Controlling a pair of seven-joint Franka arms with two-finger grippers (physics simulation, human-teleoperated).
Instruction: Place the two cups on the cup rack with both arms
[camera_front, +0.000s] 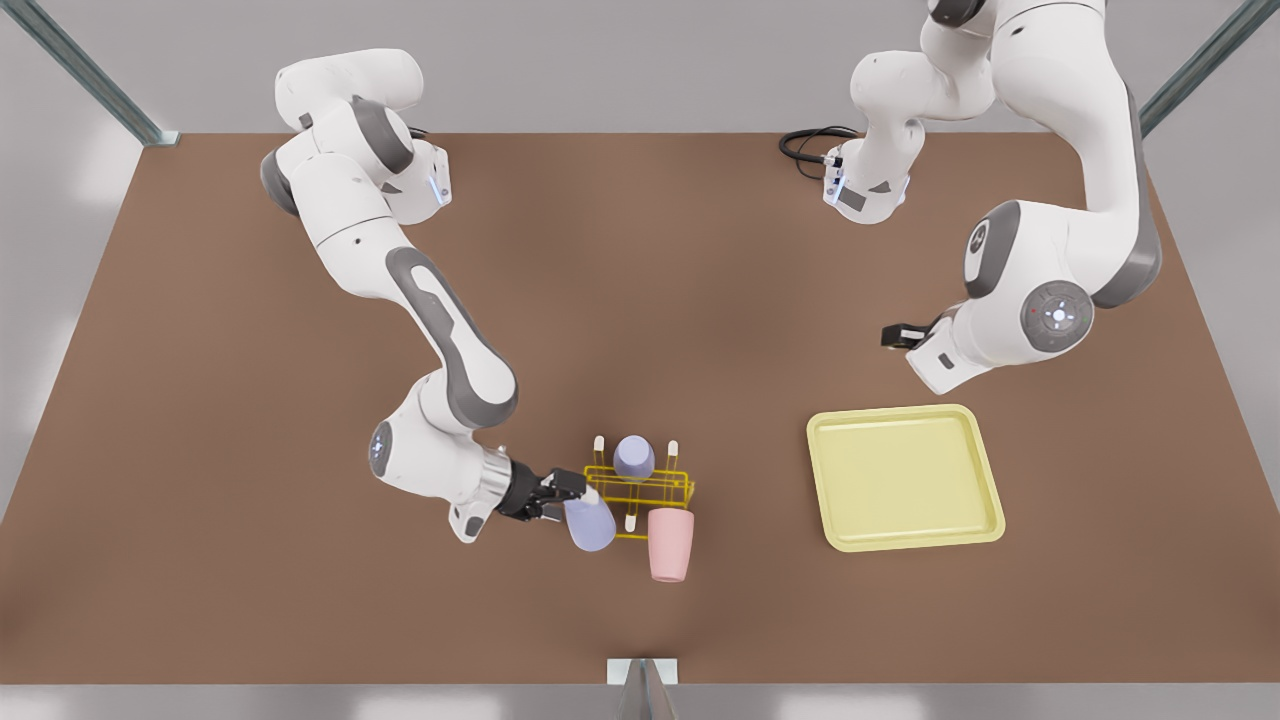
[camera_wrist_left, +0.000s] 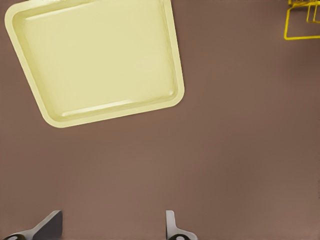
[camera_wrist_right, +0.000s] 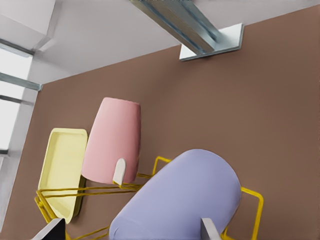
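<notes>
Brown table (camera_front: 250, 450), grey walls — right gripper (camera_front: 556, 497) is open at a lavender cup (camera_front: 590, 524), seemingly at the rack (camera_front: 640, 490); left gripper (camera_wrist_left: 112, 225) hovers spread near the tray (camera_front: 905, 478).

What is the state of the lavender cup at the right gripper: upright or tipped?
Tipped: the lavender cup leans slantwise at the open right gripper beside the rack.

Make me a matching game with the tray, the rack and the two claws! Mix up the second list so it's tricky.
Things:
1. tray
2. rack
3. right claw
4. left claw

Descriptions:
A. open at a lavender cup
B. pale yellow, flat, nothing on it
C. open above the brown table
D. bright yellow wire with white-tipped pegs

Pairs: 1-B, 2-D, 3-A, 4-C
</notes>
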